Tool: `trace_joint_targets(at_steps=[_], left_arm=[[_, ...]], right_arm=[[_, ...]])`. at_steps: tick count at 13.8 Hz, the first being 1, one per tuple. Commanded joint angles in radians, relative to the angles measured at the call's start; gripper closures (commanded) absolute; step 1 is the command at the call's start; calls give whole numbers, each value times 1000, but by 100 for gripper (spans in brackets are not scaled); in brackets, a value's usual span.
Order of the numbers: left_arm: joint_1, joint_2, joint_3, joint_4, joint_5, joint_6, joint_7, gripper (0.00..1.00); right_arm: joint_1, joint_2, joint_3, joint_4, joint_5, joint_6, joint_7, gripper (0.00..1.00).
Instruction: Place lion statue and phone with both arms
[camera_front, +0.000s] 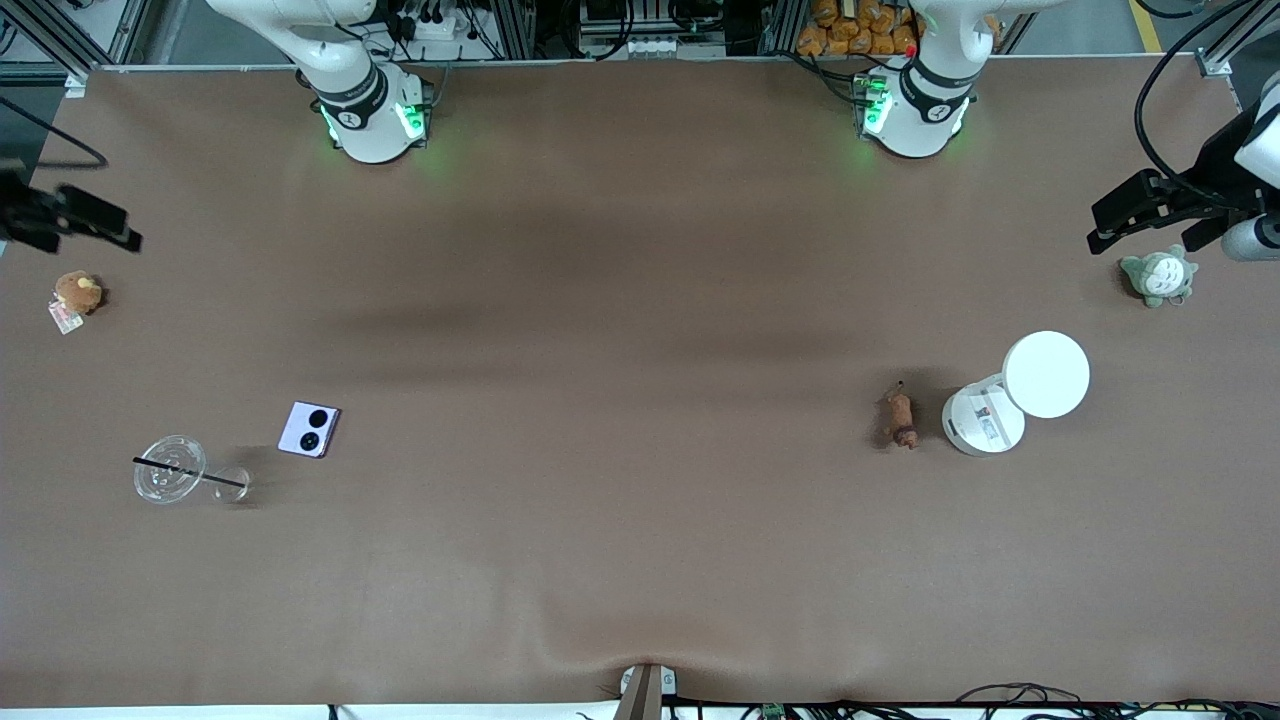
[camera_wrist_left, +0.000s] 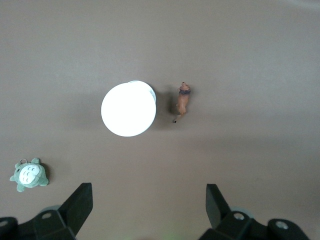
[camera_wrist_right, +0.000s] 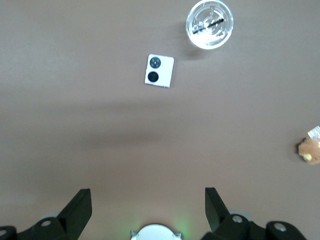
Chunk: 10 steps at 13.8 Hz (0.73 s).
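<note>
Both grippers hang spread and empty: left gripper near the grey-green plush, right gripper near the brown plush. Lion statue lies just beside the white container (toward the left arm's end); phone sits near the clear cup.

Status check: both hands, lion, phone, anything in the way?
Both hands open, high at table ends: left hand, right hand. Lion beside white canister. Phone beside clear cup.
</note>
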Motion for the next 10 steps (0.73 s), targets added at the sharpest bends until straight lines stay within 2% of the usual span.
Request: trace_joint_targets(at_steps=[1, 10], left_arm=[[5, -3, -6, 3, 13, -15, 14, 0], [3, -2, -4, 3, 10, -16, 6, 0]], right_arm=[[-18, -30, 35, 8, 11, -33, -2, 0], [-20, 4, 30, 14, 10, 32, 52, 0]])
